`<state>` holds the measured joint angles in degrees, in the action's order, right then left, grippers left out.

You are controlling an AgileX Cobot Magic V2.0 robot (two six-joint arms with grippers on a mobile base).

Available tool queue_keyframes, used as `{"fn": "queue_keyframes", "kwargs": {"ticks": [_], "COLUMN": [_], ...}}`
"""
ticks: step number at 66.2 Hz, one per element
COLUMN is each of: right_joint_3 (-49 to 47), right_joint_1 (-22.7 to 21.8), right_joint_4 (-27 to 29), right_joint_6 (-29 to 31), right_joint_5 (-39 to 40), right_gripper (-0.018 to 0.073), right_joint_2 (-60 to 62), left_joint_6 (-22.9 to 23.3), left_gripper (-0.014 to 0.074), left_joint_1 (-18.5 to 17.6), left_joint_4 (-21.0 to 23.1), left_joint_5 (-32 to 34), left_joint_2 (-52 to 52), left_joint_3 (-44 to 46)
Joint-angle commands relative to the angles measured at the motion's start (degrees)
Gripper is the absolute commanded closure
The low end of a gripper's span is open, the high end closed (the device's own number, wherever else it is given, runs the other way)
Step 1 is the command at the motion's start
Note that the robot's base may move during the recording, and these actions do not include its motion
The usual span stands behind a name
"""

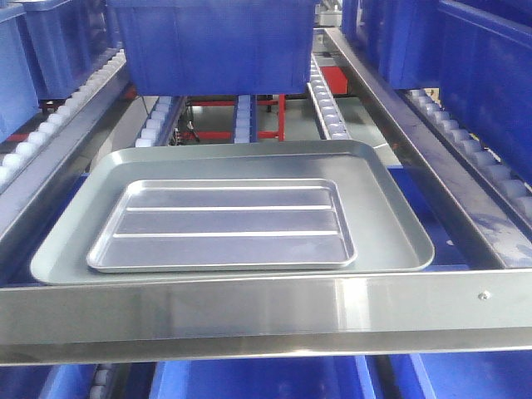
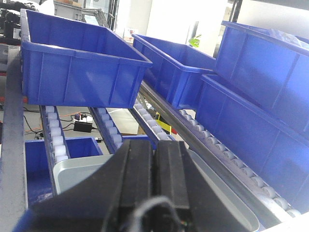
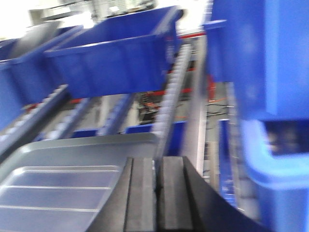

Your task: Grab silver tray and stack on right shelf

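Silver tray (image 1: 223,224) lying inside a larger grey tray (image 1: 391,212) on the middle shelf (image 1: 249,312), a steel roller rack.

Shiny, with rounded corners and two long ridges along its floor, the silver tray sits flat on the plain floor of the duller grey tray, nearer that tray's front left. Both rest on the rack's rails of whitish rollers (image 1: 324,104), just behind the flat steel front bar. A blue plastic bin (image 1: 212,41) stands on the rollers farther back, with more blue bins on the racks to either side. In the left wrist view, the left hand (image 2: 153,181) shows its two black fingers pressed together, clenched on nothing, above the grey tray's corner. In the blurred right wrist view, the right hand (image 3: 155,193) is likewise clenched and empty, near the trays' right edge.
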<state>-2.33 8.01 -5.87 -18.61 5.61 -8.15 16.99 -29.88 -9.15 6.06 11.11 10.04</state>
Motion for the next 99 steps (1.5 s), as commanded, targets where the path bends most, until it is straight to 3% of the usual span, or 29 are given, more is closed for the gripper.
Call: {"fn": "queue_keyframes", "kwargs": {"ticks": [1,6,14,64,67,74,76,78,81,88,92,94,99], "right_joint_3": [1.8,4.2,4.0,4.0,4.0,4.0,4.0,4.0,4.0,4.0,4.0,4.0,4.0], "right_joint_1": [-3.7,-4.5,-4.5,-4.5,-4.5,-4.5,-4.5,-4.5,-4.5,-4.5,-4.5,-4.5,-4.5], "right_joint_4": [1.3,1.3,0.6,0.5,0.5,0.5,0.5,0.5,0.5,0.5,0.5,0.5,0.5], "right_joint_6": [3.3,3.4,3.4,3.4,3.4,3.4,3.4,3.4,3.4,3.4,3.4,3.4,3.4], "right_joint_5": [5.5,4.3,0.5,1.3,1.3,1.3,1.3,1.3,1.3,1.3,1.3,1.2,1.2], "right_gripper": [0.0506,0.0506,0.0506,0.0506,0.0506,0.0506,0.0506,0.0506,0.0506,0.0506,0.0506,0.0506,0.0506], "right_joint_2": [4.9,10.5,8.9,9.8,9.8,9.8,9.8,9.8,9.8,9.8,9.8,9.8,9.8], "left_joint_6": [0.1,0.1,0.1,-0.3,-3.5,-18.7,-23.0,-25.1,-25.4,-25.3,-25.2,-25.2,-25.2], "left_gripper": [0.0687,0.0687,0.0687,0.0687,0.0687,0.0687,0.0691,0.0696,0.0696,0.0696,0.0696,0.0696,0.0696], "left_joint_1": [-0.3,-0.3,-0.3,-0.1,1.4,8.3,10.8,13.7,16.6,22.5,24.1,24.6,25.0], "left_joint_4": [0.0,0.0,0.0,-0.7,-0.8,1.6,4.0,9.2,13.0,13.5,14.1,14.0,13.9], "left_joint_5": [4.9,4.9,5.0,4.5,3.1,-1.8,-1.8,-1.4,-0.5,0.3,2.0,-1.7,-2.5], "left_joint_2": [0.5,0.5,0.5,0.3,-0.3,-2.8,-3.7,-4.7,-6.5,-11.1,-12.7,-12.4,-12.4], "left_joint_3": [1.8,1.8,1.8,1.6,1.5,-0.3,-1.3,-2.7,-4.5,-10.4,-13.6,-13.1,-13.3]}}
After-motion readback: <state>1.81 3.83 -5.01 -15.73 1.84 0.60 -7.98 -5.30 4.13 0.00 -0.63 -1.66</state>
